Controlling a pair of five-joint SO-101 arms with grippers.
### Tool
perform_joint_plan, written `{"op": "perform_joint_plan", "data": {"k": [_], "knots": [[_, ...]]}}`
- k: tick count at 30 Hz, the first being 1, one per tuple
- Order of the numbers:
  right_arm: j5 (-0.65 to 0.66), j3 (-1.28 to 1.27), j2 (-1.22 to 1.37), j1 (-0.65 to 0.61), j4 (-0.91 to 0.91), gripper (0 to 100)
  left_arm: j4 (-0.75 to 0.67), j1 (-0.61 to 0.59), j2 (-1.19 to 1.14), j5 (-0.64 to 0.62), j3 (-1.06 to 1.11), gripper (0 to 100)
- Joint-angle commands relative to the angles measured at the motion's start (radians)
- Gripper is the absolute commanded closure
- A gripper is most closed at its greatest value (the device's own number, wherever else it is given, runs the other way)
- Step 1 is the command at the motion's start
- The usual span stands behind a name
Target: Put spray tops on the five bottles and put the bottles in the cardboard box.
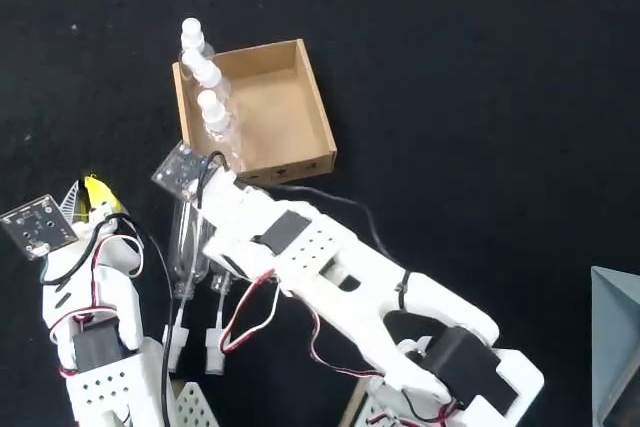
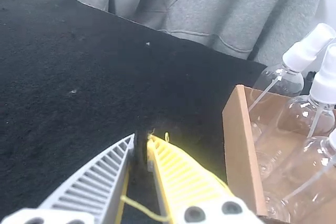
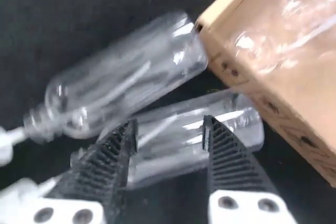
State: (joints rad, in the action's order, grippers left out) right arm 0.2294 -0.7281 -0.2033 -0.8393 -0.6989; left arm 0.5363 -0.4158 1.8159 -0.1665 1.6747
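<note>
1. Two clear bottles lie side by side on the black counter (image 1: 480, 97), just beside the near corner of the cardboard box (image 1: 318, 107). Their bases point toward the box.
2. The nearer bottle (image 3: 178, 140) sits between the jaws of the right gripper (image 3: 169, 123). The jaws stand apart on either side of it, and I cannot tell whether they touch it.
3. The farther bottle (image 3: 121, 87) shows bare thread at its neck. Its white spray top (image 3: 5, 140) sits just off the neck, so I judge it is not seated.
4. Three bottles with spray tops (image 1: 212, 107) stand in a row along one wall of the box.
5. The left gripper (image 2: 140, 141) hangs over bare counter beside the box. Its grey and yellow jaws are together and hold nothing.
6. Risks, as I judge them:
   - The round, slick bottle could roll or squirt out as the jaws close, because it rests against its neighbour.
   - A loose spray top could slide out of the neck if the bottle is lifted before the top is pressed home.
   - The bottle's base is close to the box wall, so a swing could shove the box.
   - Lowering another bottle into the box could knock over the standing row.
</note>
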Motion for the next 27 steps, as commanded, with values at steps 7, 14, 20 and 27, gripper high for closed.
{"op": "perform_joint_plan", "data": {"k": [7,14,20,27], "knots": [[0.196,0.077,-0.015,0.035,-0.236,84.7,-0.012,-0.008,0.008,0.018,0.025,97],[0.288,0.088,-0.016,0.077,-0.31,84.7,-0.014,-0.007,0.008,0.018,0.025,97],[0.374,0.185,-0.016,0.138,-0.443,84.7,-0.014,-0.007,0.008,0.018,0.025,97],[0.505,0.278,-0.016,0.155,-0.577,84.7,-0.014,-0.007,0.008,0.018,0.025,97]]}}
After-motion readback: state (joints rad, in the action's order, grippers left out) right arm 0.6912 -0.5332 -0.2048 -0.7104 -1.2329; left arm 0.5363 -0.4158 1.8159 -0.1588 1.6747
